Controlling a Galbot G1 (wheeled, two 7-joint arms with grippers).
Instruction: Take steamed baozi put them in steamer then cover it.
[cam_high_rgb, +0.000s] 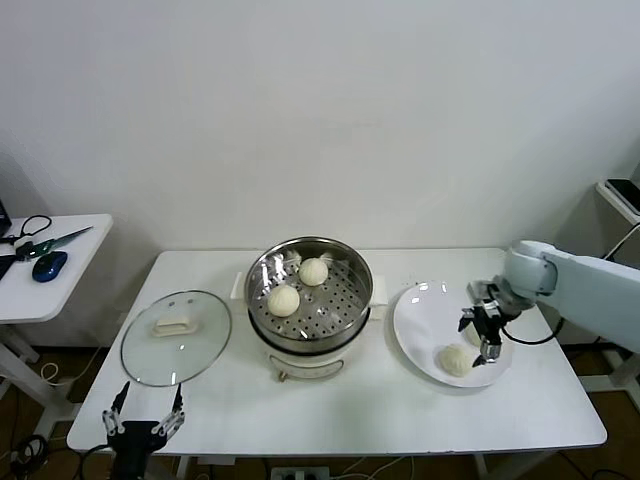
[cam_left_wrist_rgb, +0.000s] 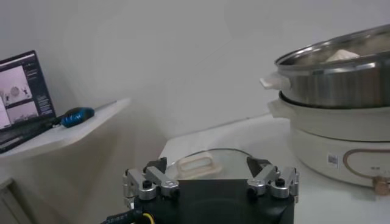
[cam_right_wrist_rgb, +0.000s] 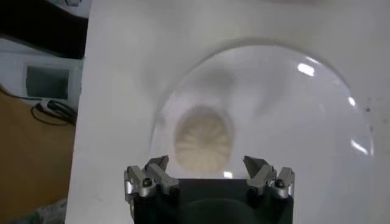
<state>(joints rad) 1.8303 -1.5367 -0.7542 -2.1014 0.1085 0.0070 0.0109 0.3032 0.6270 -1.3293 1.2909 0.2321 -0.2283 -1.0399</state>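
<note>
Left pincer (cam_high_rgb: 146, 412) parked, fingers apart.

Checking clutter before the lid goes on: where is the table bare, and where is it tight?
Bare: the front strip between the cover and the plate, and the back edge behind the steamer. Tight: the plate's near side, where the open right gripper hangs over a baozi. The open left gripper waits by the cover.

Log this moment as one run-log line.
right gripper: open over plate baozi | steamer: two baozi | left gripper: open, idle by lid
</note>
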